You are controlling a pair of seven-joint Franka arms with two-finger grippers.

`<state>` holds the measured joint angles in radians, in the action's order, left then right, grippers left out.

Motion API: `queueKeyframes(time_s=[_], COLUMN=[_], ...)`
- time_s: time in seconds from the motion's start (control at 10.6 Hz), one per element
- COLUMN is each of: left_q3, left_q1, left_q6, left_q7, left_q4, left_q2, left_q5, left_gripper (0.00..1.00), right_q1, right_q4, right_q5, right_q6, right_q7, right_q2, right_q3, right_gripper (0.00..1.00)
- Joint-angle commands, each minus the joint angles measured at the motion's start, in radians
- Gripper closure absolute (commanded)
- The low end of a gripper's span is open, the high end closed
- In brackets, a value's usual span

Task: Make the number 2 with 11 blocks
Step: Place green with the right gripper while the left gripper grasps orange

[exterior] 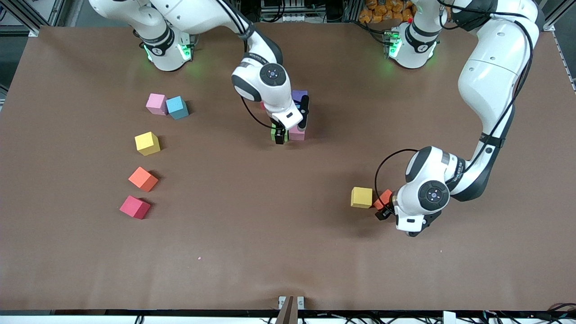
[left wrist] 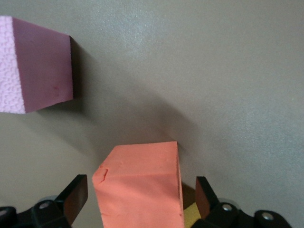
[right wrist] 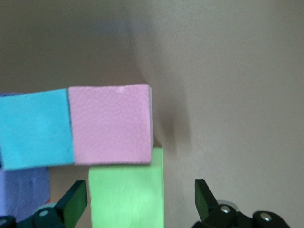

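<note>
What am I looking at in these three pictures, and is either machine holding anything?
Two white robot arms work at a brown table. The big picture looks down from across it; the other two come from cameras on the arms' wrists. The right gripper stands open around a green block in a started cluster with pink and blue blocks. The left gripper is open around an orange block beside a yellow one. Neither grips yet. Five loose blocks lie toward the right arm's end.

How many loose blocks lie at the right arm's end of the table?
5, in a rough line: pink block beside blue block, farthest from the front camera; then yellow block, orange block, and red block nearest. None looks hidden there.
</note>
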<state>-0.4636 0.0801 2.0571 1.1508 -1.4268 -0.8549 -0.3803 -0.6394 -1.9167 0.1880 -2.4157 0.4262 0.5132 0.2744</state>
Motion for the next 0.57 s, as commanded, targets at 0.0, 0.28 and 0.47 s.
queueKeyframes(time_s=[0.0, 0.28, 0.47], left_q3=[-0.001, -0.001, -0.001], left_q1=[-0.005, -0.005, -0.002], left_q6=[0.018, 0.018, 0.018], left_q7=[0.021, 0.021, -0.002], left_q4=[-0.009, -0.009, -0.006], left_q2=[0.000, 0.000, 0.004], left_q5=[-0.003, -0.003, -0.012], left_gripper=[0.00, 0.11, 0.47], right_q1=[-0.006, 0.006, 0.072], right_q4=[-0.015, -0.013, -0.013], right_q5=[0.021, 0.019, 0.018], right_q6=[0.081, 0.118, 0.150], right_q7=[-0.018, -0.021, -0.018], right_q2=[-0.070, -0.116, -0.154], right_q3=[-0.001, 0.000, 0.000], right_gripper=[0.00, 0.00, 0.00])
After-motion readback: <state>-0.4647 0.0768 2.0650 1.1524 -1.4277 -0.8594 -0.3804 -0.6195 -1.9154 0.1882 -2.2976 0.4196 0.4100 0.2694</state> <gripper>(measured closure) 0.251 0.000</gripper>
